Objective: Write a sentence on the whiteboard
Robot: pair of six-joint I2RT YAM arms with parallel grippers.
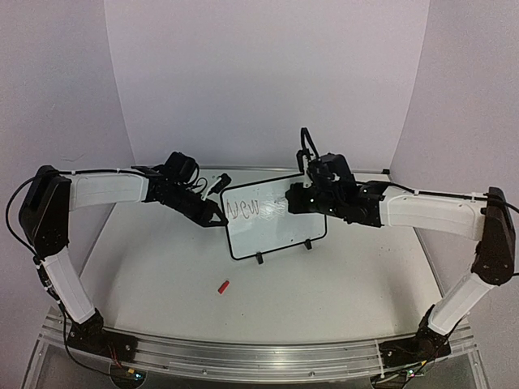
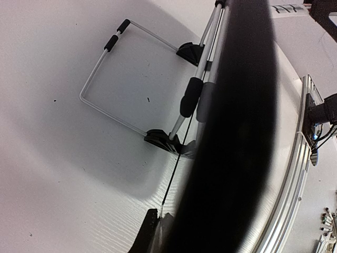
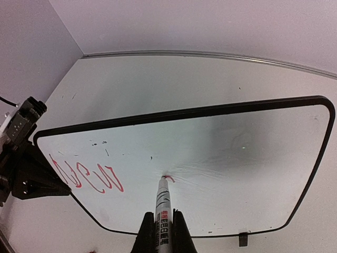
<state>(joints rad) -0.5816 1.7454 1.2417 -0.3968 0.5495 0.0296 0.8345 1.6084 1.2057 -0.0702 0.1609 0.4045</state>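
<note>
One word of the sentence (image 1: 251,209), "New", stands at the upper left of the whiteboard (image 1: 274,233), so we judge most of the writing is not yet done. In the top view the board stands propped on the desk (image 1: 162,271). The left tool (image 1: 216,212) sits at its left edge, and the right tool (image 1: 292,198) hangs over its upper middle, hiding the spot where the ink lands. A red cap (image 1: 224,286) lies on the desk well in front of the board.

From the left wrist we see only a wire stand (image 2: 190,97) behind the board and a broad dark blur, and we cannot tell here how the jaws stand. That stand looks thin, so a hard push on the board's face could fold it back or make its feet skate.

From the right wrist, the left tool (image 3: 29,176) looks closed on the board's left edge. The right tool (image 3: 162,224) is clamped narrow around a marker (image 3: 162,203), whose tip touches the board past "New", toward its middle. We see several risks:
- Too much pressure could tip the board or twist it in the left tool's grip.
- Too little pressure would leave broken strokes.
- The marker may slide back between the fingers (image 3: 145,234).
- The next word may drift off the line or crowd the board's right edge.
</note>
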